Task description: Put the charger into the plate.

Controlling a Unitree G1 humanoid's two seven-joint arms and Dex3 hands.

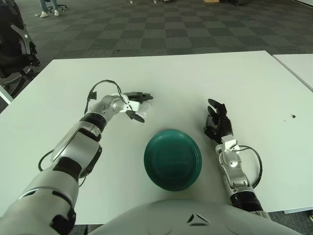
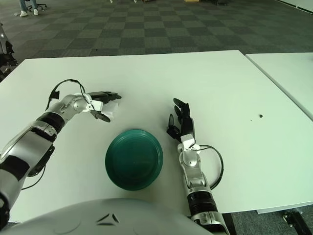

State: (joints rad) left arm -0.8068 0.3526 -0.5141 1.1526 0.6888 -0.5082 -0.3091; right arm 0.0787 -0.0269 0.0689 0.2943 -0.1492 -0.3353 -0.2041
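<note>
Charger (image 1: 143, 108) mostly hidden behind left robot hand (image 1: 134, 104), hand still open

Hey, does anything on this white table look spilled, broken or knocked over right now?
Nothing stands out. The round green plate sits flat and empty, the left hand is open at the small white charger beyond it, and the right hand shows beside the plate's right.
</note>
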